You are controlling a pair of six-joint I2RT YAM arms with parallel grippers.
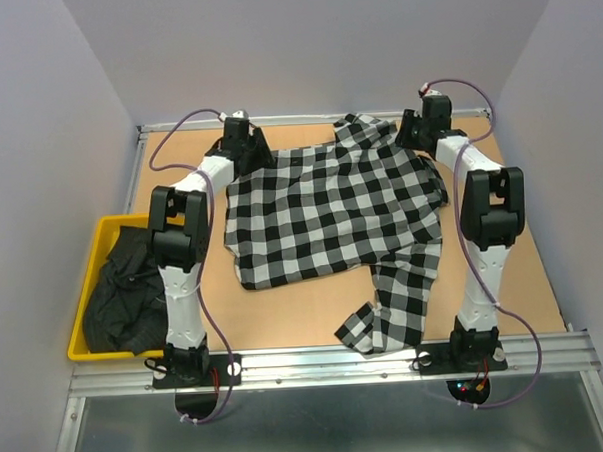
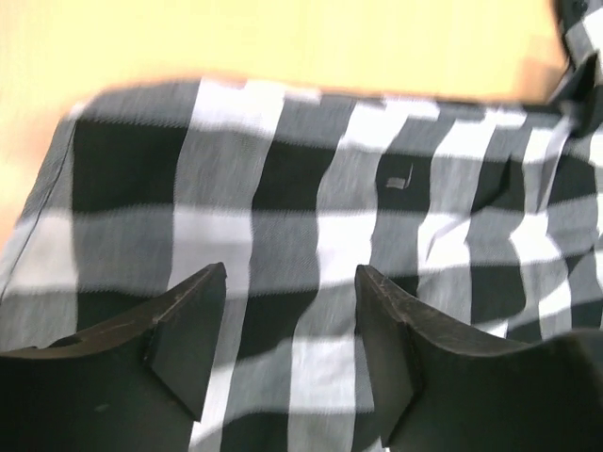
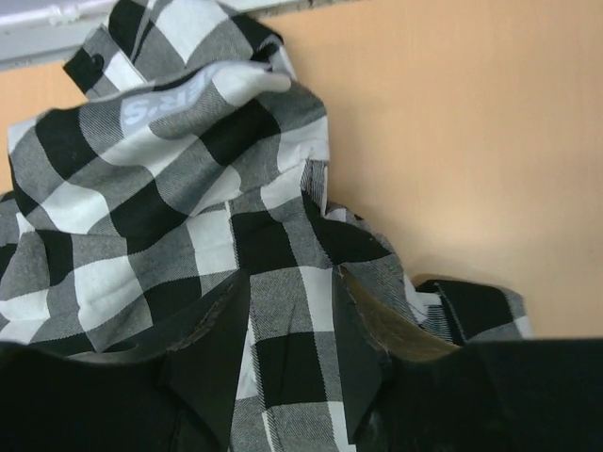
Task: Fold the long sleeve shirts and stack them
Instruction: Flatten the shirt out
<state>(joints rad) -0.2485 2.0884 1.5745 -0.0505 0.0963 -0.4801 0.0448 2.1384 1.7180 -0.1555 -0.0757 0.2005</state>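
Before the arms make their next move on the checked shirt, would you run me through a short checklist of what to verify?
1. Open left gripper above the checked shirt, near its far-left corner: ok.
2. Hold of the right gripper on the cloth: cannot tell.
3. Shirt body flat: ok, largely.
4. Smooth collar: not ok, bunched at the right gripper.
5. Straight near sleeve: not ok, crumpled by the front edge.
6. Spare black shirt out of the way in the yellow bin: ok.

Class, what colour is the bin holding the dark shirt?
Yellow; the bin shows best in the top view.
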